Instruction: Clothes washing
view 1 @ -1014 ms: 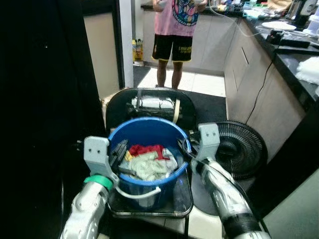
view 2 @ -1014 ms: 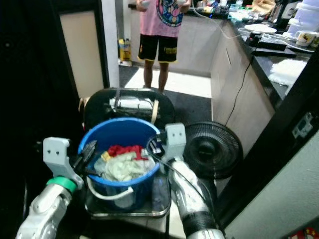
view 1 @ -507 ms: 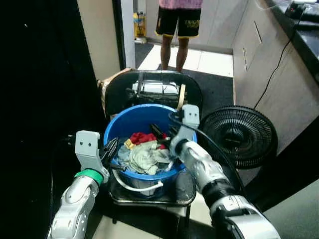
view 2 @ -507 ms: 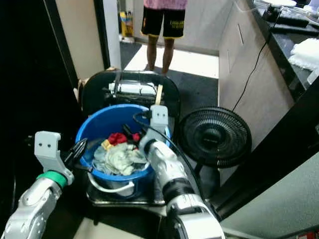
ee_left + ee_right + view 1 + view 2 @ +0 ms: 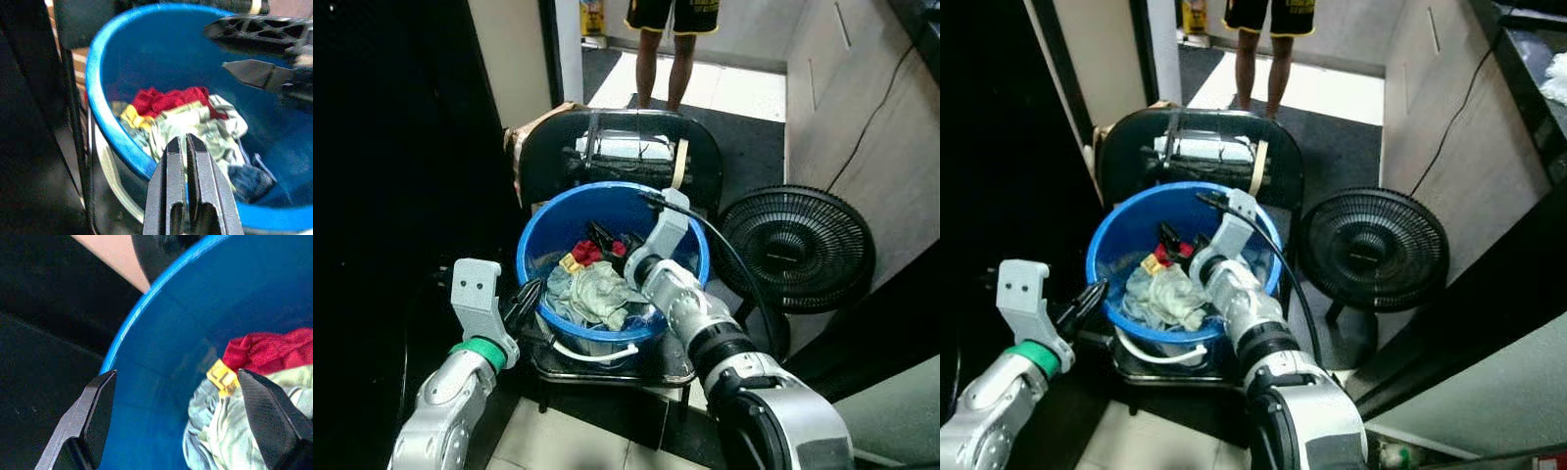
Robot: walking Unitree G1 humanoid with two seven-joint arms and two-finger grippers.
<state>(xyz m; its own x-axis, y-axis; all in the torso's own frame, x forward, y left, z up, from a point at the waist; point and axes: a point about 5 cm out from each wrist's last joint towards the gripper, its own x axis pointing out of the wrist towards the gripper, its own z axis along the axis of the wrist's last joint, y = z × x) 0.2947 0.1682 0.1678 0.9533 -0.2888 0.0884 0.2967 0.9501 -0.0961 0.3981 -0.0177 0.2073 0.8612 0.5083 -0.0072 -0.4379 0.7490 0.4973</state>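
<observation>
One blue bucket [image 5: 540,245] sits mid-frame on a black chair [image 5: 617,162], holding a pale green garment [image 5: 597,294], a red one [image 5: 587,252] and a yellow scrap [image 5: 570,263]. The right gripper [image 5: 607,242] is inside, fingers spread wide, empty. The left gripper [image 5: 527,299] waits at the rim, fingers pressed together, empty. One black fan [image 5: 795,250] stands at right; a person's legs [image 5: 664,69] at top.

Both head views look steeply down on the blue bucket [image 5: 607,257] (shared), while wrist cameras peer in close.
</observation>
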